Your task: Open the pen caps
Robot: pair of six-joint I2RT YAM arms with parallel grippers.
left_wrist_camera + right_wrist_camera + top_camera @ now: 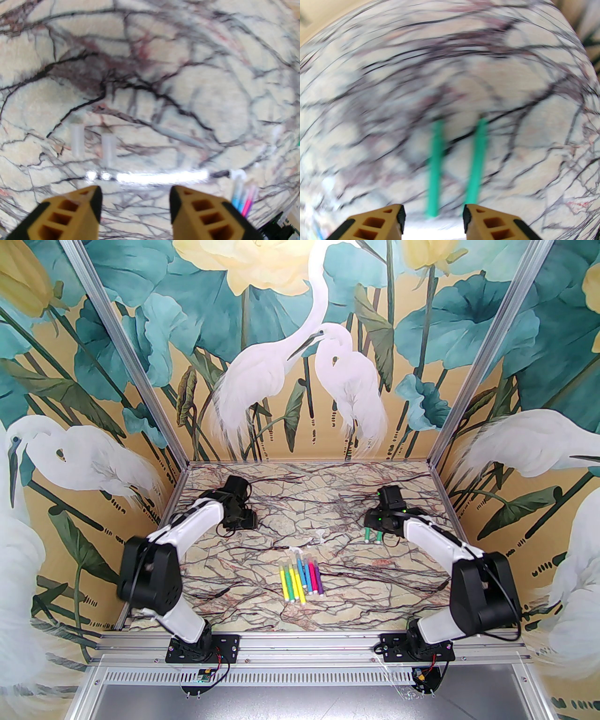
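Where the arms work: we see a table (243, 587) with a marble print, a cream ground crossed by dark and reddish veins. A bright strip of glare lies on it in the left wrist view.
Room: walls (262, 380) on three sides carry a mural of white egrets, teal leaves and pale yellow blooms on tan. Bare metal frame posts (125, 352) rise at the back corners, and a metal rail (304, 643) runs along the near edge under both arm bases.
Pens: we count a tight row of pens (300, 578) in yellow, green, blue, pink and purple near the middle front. Two green pens (372, 535) lie side by side under the right wrist.
Pen caps: two whitish pen caps (77, 140) lie side by side on the marble, ahead of the left fingers and apart from them.
Left gripper: the left gripper (136, 194) has its fingers parted, with nothing between them.
Right gripper: the right gripper (433, 211) is parted too, gripping nothing. The green pens lie on the table beyond its tips, blurred.
Writing: any print on the pens is too small for us to read.
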